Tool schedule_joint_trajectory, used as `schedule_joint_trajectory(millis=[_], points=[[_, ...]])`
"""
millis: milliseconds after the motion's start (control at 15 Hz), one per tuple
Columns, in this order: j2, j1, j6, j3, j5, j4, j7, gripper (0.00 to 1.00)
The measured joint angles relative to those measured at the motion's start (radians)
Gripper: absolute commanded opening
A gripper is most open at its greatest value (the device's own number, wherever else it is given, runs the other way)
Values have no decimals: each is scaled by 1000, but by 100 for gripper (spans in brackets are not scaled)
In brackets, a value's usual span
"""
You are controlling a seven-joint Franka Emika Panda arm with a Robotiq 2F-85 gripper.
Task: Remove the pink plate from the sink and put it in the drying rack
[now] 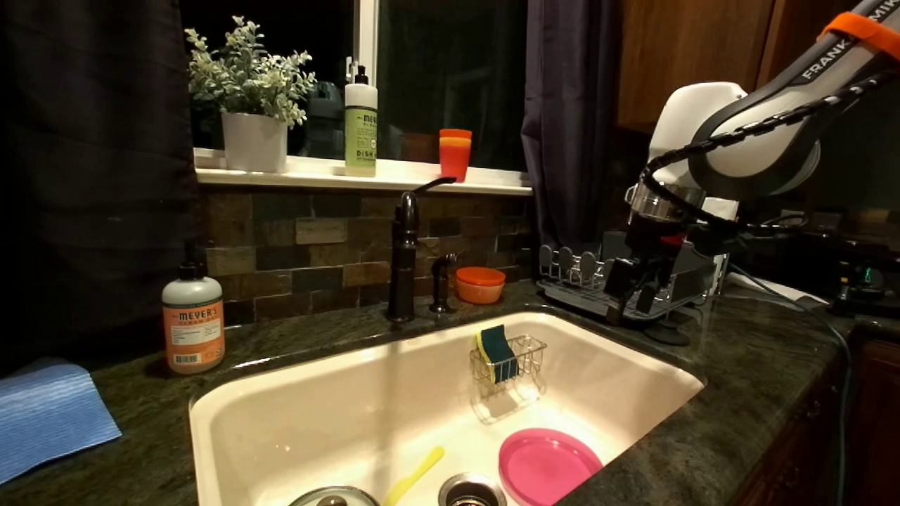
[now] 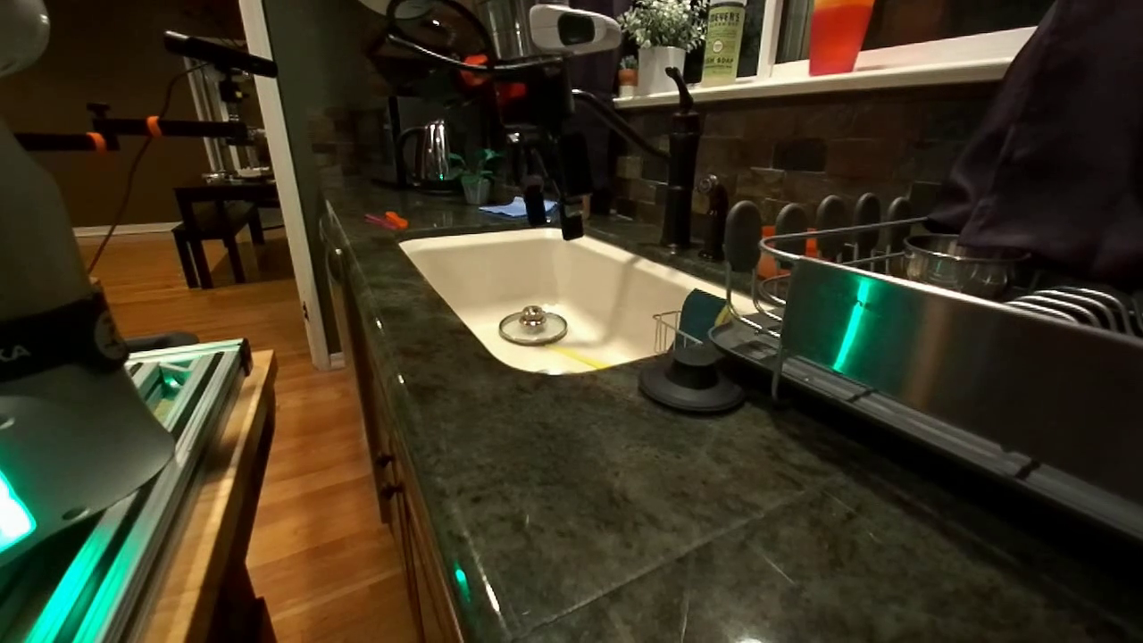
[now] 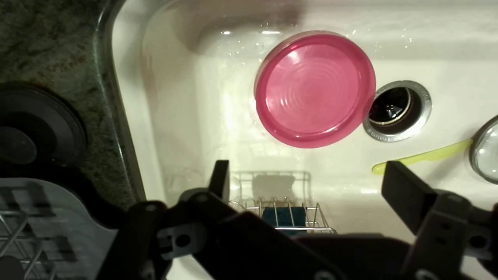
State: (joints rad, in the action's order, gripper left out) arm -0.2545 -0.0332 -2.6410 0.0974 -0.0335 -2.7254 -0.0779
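Closest to us in the wrist view: the gripper (image 3: 310,182), fingers (image 3: 406,198) spread wide, pinching nothing. Down past them we get the wire caddy (image 3: 317,230) with a dark sponge (image 3: 293,221) in it. The pink plate (image 3: 315,89) sits on the floor of the sink (image 3: 171,116), right beside the drain (image 3: 423,120); can't tell if the two touch. Relation that matters: plate is lower than the gripper and out ahead past the fingers, on the side away from the caddy, roughly centred on the gap. Only one arm (image 1: 745,161), so no nearer-hand call to make. Plate is round, so no long axis and no heading; looks flat, hollow side up to us. Fingers part side to side in the wrist view. We'd guess the next move is forward over the plate, then down, and a pinch on the rim rather than a full-width grasp, since the plate may be wider than the spread. Glossy plastic, could skid. Drying rack (image 2: 929,366) stands on the counter (image 2: 571,500) beside the sink in both exterior views; we put this at approach, plate not yet held
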Motion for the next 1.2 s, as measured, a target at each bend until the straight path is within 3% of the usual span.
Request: schedule_joint_trajectory(millis=[733,1000,1200], points=[[18,-4,-17,0,0,8,9,100],[127,-24,-115,-7,11,39,96,100],[250,-39,-159,-12,41,99,235,100]])
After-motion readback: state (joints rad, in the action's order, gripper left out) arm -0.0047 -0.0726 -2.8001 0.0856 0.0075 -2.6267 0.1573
